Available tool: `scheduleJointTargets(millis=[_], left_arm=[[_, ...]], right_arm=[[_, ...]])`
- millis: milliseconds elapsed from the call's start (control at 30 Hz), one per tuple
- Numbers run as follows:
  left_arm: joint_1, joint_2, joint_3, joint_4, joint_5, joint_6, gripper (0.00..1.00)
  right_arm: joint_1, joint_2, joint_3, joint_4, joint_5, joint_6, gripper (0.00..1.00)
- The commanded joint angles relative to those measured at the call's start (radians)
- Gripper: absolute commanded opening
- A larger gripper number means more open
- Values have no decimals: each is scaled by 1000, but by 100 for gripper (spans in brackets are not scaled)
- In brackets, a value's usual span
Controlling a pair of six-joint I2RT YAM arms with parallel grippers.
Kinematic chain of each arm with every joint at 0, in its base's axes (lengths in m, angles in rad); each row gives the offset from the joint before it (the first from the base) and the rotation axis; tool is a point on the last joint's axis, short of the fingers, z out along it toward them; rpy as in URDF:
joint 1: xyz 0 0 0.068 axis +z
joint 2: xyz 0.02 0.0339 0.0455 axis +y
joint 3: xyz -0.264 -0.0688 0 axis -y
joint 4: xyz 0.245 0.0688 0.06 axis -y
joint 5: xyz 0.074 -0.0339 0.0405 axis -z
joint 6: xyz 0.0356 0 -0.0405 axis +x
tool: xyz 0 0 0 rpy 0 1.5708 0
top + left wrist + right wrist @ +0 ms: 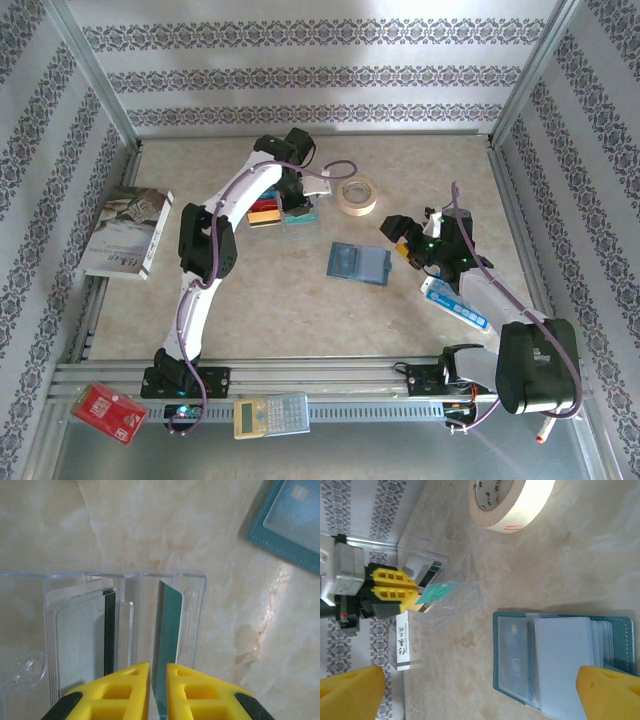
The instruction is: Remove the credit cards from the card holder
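Top external view: a tape roll [357,195] is seen just behind the opened card holder [359,263], a book [125,232] far to the left, and a blue-and-white packet [457,303] partly covered by the right arm. A clear plastic rack [192,610] is placed beneath the left gripper [158,667]. A teal card [167,630] is stood on edge in it, passing between the nearly closed fingers; whether it is pinched cannot be told. Other cards [80,630] are stacked in the neighbouring compartment. The right gripper [480,695] is spread wide above the card holder.
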Motion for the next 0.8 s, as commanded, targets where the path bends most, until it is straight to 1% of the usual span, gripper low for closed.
scheduleJointTargets(millis=[0, 33, 133, 233, 267, 367, 467, 567, 633, 733, 767], left_arm=[[10, -124, -34, 36, 57, -83, 20], [10, -153, -64, 70, 64, -117, 24], [12, -256, -194, 206, 75, -232, 28], [10, -368, -379, 391, 80, -411, 37], [11, -408, -448, 463, 64, -490, 42], [12, -517, -650, 670, -36, -743, 57], [14, -627, -834, 811, -106, -932, 71], [30, -723, -987, 921, -101, -1077, 76], [41, -770, -1054, 960, -100, -1154, 81], [49, -829, -1132, 1004, -88, -1205, 80], [49, -852, -1170, 1048, -76, -1223, 80]], right_arm=[[44, -10, 42, -77, 52, -57, 98], [64, -7, 53, -106, 76, -77, 97], [124, 2, 88, -196, 167, -139, 96], [200, 23, 133, -293, 277, -204, 95], [228, 33, 153, -325, 322, -223, 95], [311, 77, 208, -406, 450, -261, 95], [392, 140, 266, -474, 570, -282, 94], [464, 218, 332, -535, 677, -293, 94], [503, 275, 375, -575, 735, -294, 93], [535, 354, 424, -613, 788, -288, 92], [538, 376, 435, -621, 795, -283, 91]])
